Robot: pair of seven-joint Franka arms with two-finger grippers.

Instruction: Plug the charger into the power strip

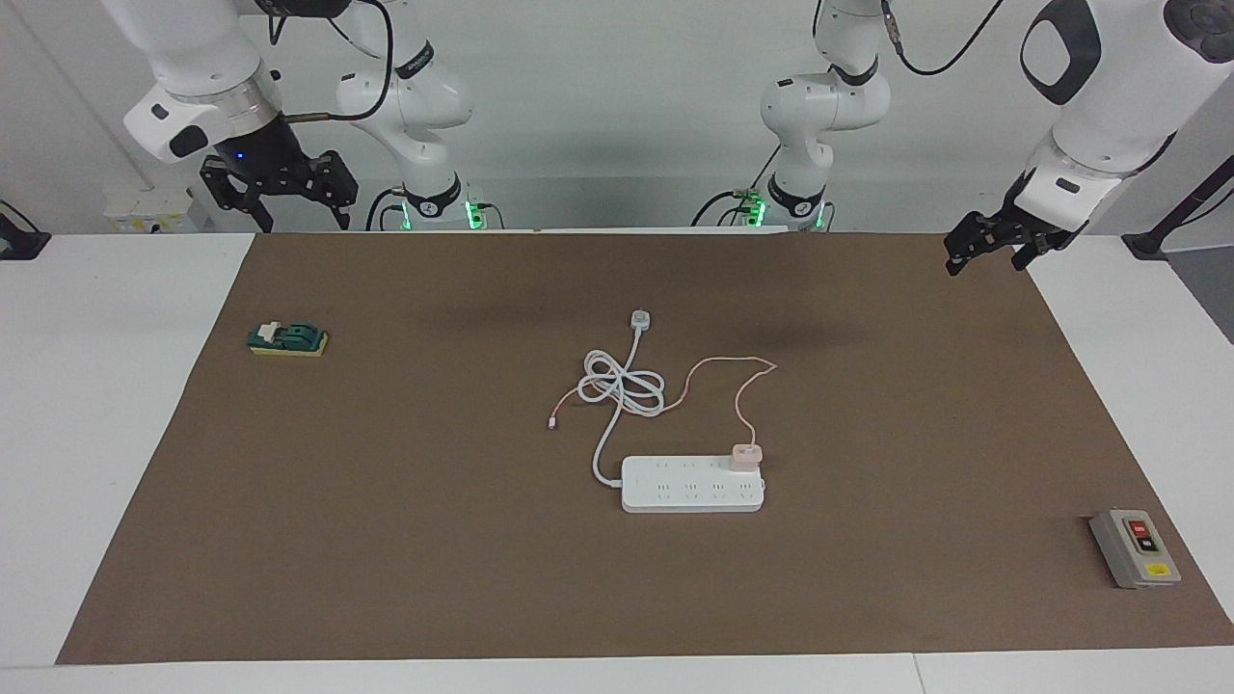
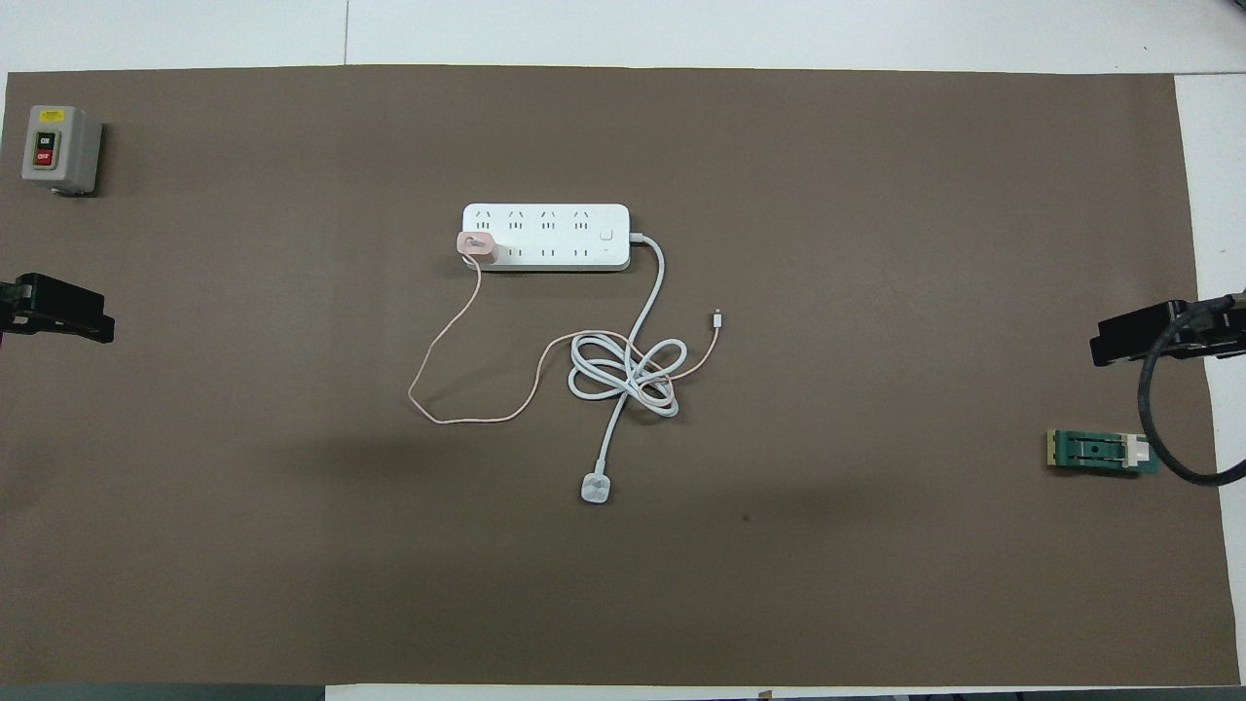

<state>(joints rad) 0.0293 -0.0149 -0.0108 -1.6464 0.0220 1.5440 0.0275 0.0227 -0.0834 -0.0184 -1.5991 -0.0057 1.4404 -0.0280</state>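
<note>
The white power strip [image 1: 692, 484] [image 2: 545, 237] lies flat in the middle of the brown mat. The pale pink charger [image 1: 745, 455] [image 2: 476, 244] stands on the strip, on the outlet row nearer the robots, at the corner toward the left arm's end. Its thin pink cable [image 1: 733, 371] [image 2: 438, 414] loops toward the robots and crosses the strip's coiled white cord [image 1: 622, 390] [image 2: 628, 375]. My left gripper [image 1: 985, 253] [image 2: 58, 310] hangs open and empty over the mat's edge. My right gripper [image 1: 280, 198] [image 2: 1134, 336] hangs open and empty over the other edge. Both arms wait.
The cord's white round-headed plug [image 1: 642, 319] [image 2: 596, 488] lies nearer the robots than the coil. A grey box with red and black buttons [image 1: 1135, 547] [image 2: 58, 148] sits at the left arm's end. A green switch block [image 1: 287, 338] [image 2: 1100, 452] sits at the right arm's end.
</note>
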